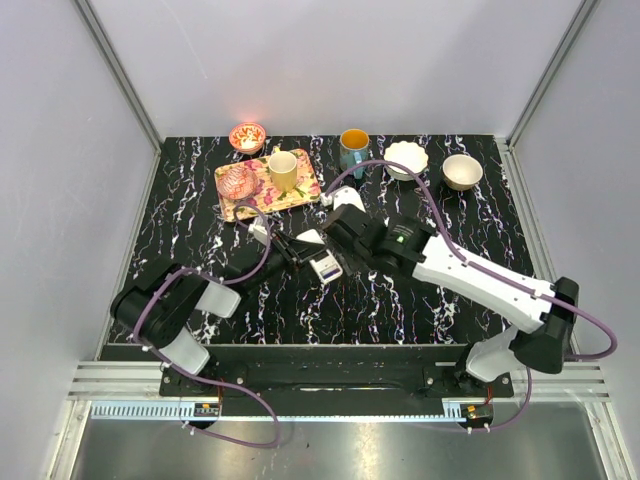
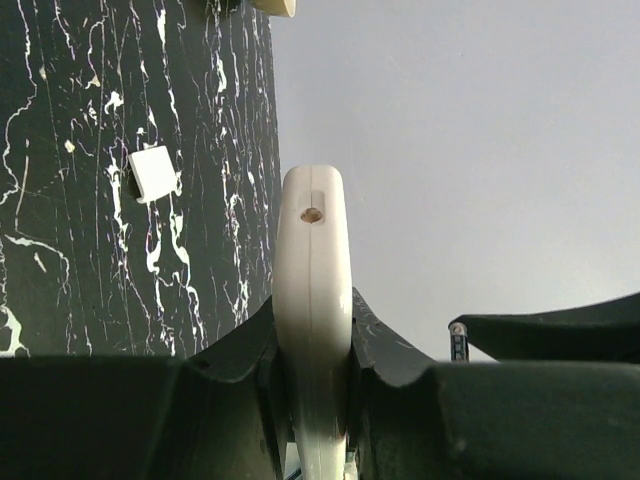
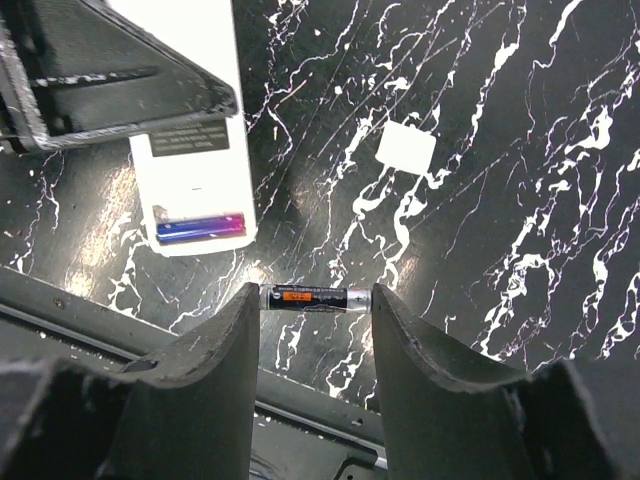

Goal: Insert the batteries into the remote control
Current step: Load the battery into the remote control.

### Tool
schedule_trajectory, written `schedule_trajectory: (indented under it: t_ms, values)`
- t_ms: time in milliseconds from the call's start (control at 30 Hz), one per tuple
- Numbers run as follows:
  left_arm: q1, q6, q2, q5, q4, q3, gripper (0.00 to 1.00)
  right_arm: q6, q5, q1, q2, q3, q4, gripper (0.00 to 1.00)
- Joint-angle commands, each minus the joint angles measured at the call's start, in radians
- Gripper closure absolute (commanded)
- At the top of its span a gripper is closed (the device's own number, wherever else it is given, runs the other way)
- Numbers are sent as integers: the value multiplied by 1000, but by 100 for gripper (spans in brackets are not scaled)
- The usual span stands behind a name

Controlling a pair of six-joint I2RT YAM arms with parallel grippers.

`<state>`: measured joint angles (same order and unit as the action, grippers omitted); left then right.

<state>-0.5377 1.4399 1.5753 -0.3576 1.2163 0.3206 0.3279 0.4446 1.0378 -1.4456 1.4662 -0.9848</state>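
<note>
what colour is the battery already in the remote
The battery is shiny blue-purple; right wrist view shows it best.

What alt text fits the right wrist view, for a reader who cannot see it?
The right gripper pinches a small black, orange-labelled cylindrical battery end to end over a black, white-veined table. The left gripper holds a flat white rectangular remote control with a purple battery in its recess; a small white square cover lies apart.

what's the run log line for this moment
left gripper: shut on remote control | right gripper: shut on black battery | purplish battery: loaded
</note>
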Motion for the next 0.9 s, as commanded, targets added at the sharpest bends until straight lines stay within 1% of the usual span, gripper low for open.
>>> schedule_trajectory:
  t_ms: [0,133,433,867]
  values:
    - [-5,60,49,36,448,64,100,-42,34,16,-67,72,12,100]
    - [-5,37,52,14,448,81,100,-64,22,18,-122,94,18,100]
    - [-13,-38,17,-34,450,112,100,-81,-7,21,-160,115,31,100]
    - [-30,-32,3,-20,448,107,100,-76,-1,36,-214,144,14,100]
